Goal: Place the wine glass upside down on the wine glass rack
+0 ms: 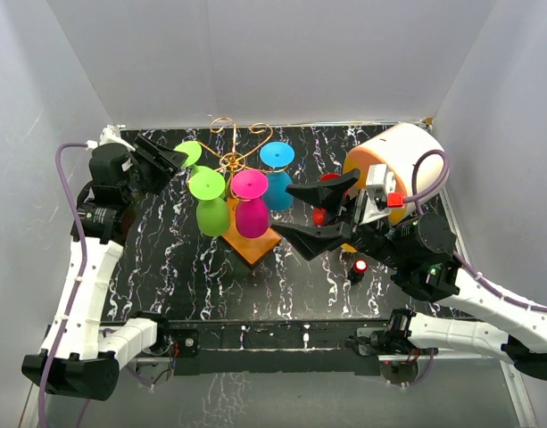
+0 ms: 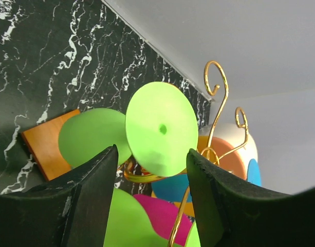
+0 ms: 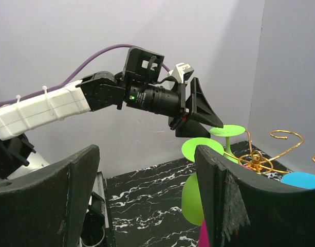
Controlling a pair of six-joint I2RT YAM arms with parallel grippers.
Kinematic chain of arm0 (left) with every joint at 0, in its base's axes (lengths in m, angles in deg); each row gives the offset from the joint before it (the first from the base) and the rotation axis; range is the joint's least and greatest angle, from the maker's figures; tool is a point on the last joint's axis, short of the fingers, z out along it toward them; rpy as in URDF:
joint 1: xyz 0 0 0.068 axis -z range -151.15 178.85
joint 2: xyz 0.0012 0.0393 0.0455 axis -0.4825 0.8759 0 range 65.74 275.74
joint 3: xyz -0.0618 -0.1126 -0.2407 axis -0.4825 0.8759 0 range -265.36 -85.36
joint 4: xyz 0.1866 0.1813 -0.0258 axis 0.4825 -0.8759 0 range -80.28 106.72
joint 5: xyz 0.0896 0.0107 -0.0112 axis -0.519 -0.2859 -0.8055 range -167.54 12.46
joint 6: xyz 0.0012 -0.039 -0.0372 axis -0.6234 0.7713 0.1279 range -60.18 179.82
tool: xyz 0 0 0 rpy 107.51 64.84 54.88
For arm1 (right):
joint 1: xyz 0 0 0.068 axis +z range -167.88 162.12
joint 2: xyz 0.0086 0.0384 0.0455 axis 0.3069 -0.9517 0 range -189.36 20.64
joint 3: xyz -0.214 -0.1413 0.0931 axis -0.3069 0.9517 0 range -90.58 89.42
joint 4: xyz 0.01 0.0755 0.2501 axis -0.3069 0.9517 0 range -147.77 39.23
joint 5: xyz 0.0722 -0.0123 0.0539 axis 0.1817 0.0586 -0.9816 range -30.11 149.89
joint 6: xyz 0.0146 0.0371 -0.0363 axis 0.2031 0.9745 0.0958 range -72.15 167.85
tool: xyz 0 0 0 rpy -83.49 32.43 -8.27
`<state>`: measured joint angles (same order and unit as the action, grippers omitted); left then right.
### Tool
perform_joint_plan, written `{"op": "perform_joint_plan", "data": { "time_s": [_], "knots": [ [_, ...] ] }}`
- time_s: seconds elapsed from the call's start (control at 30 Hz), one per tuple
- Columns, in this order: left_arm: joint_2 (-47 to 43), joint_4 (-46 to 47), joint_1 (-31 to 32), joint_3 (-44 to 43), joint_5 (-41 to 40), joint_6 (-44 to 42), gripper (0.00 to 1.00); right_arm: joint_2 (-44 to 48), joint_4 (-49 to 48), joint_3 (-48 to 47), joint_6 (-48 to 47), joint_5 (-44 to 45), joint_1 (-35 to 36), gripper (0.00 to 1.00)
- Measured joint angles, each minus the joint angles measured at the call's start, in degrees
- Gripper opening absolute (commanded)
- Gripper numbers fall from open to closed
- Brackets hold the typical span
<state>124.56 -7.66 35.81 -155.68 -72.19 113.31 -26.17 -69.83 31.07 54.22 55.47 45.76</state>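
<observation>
The gold wire wine glass rack [image 1: 230, 161] stands on its orange-brown base [image 1: 256, 246] at the table's centre. Several wine glasses hang on it upside down: green [image 1: 211, 214], pink [image 1: 252, 217] and blue [image 1: 277, 189]. A lighter green glass's foot [image 1: 189, 152] sits at the rack's left side. My left gripper [image 1: 177, 163] is open with its fingertips right by this foot [image 2: 160, 128], jaws on either side and not touching. In the right wrist view the foot [image 3: 227, 130] rests level on a gold arm [image 3: 260, 160]. My right gripper [image 1: 285, 210] is open and empty, right of the rack.
An orange and white drum [image 1: 400, 162] lies at the back right. Red items [image 1: 326, 211] and a red button [image 1: 359, 266] sit under my right arm. White walls close in the black marble table [image 1: 166, 267] on three sides.
</observation>
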Motion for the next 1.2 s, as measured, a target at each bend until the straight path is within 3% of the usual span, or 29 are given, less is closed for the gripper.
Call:
{"op": "perform_joint_plan", "data": {
  "time_s": [0.27,0.53,0.6,0.63,0.67,0.83,0.97,1.07,1.2],
  "knots": [
    [-0.35,-7.1,0.0,-4.31,0.5,-8.31,0.66,-0.09,1.77,-0.04,1.62,3.93,0.02,0.69],
    [-4.42,-12.33,0.0,-14.6,1.97,-19.41,0.75,-1.53,15.96,-1.31,7.74,22.25,0.04,0.67],
    [-7.28,-13.79,0.0,-14.84,1.86,-21.73,0.85,-1.51,19.43,-1.31,9.53,27.58,0.04,0.67],
    [-8.46,-14.53,0.0,-14.82,1.73,-22.69,0.96,-1.51,21.07,-1.31,10.54,30.29,0.04,0.67],
    [-9.55,-15.21,0.02,-14.82,1.51,-23.23,0.98,-1.53,22.8,-1.31,11.45,33.03,0.04,0.67],
    [-12.39,-17.7,0.02,-13.57,-1.49,-25.68,0.99,-4.28,33.38,-3.41,17.03,45.16,0.02,0.45],
    [-13.16,-19.1,0.13,-9.57,-3.52,-27.41,0.99,-11.13,42.8,-8.66,21.97,49.88,-1.03,0.46],
    [-13.57,-20.06,0.17,-6.45,-4.11,-27.8,0.99,-14.93,45.62,-10.03,23.3,48.72,-5.6,0.52],
    [-13.77,-21.16,0.28,-5.53,-5.62,-27.96,0.98,-17.86,46.99,-9.51,23.67,41.22,-19.19,0.53]
  ]
}}
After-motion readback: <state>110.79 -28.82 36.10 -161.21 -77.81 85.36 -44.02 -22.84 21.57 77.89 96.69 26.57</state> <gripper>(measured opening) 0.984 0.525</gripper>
